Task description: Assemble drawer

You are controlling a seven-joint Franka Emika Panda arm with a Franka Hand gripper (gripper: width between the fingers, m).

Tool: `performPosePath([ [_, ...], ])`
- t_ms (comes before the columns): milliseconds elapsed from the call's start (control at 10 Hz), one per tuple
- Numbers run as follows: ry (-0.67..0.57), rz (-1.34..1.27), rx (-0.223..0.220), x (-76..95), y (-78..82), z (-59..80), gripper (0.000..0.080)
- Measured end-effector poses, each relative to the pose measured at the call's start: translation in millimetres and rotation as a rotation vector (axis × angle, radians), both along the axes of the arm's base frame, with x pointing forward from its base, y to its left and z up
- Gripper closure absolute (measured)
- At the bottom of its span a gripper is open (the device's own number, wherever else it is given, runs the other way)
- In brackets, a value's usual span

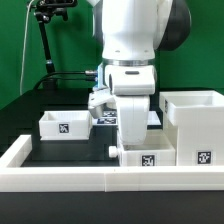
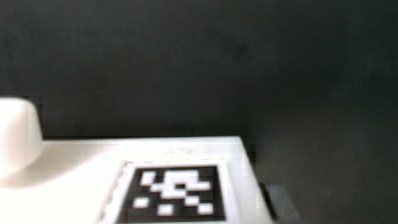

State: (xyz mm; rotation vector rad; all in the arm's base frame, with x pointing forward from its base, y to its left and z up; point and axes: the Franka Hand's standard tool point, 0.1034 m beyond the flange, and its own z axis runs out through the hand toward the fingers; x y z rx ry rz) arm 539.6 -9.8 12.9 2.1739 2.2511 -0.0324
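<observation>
The drawer's tall white housing [image 1: 196, 122] stands at the exterior view's right, with a tag low on its front. One small open-top tray [image 1: 64, 124] sits at the exterior view's left, away from the arm. A second tray [image 1: 150, 156] lies at the front, against the housing. My gripper [image 1: 120, 146] is down at that tray's end away from the housing. The wrist view shows a white tagged face [image 2: 175, 190] close up, a rounded white part [image 2: 15, 140] beside it and one dark finger [image 2: 279, 200] at its edge. The other finger is hidden, so the grip cannot be judged.
The low white rim [image 1: 70, 176] runs along the front of the black table. The marker board [image 1: 106, 118] lies behind the arm. A black camera stand [image 1: 44, 40] rises at the back on the exterior view's left.
</observation>
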Motion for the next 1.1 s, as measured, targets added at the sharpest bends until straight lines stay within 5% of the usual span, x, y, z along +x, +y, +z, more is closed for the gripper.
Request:
performPosePath([
  [1100, 0.022, -0.109, -0.003, 0.7, 7.0, -3.3, 0.0757],
])
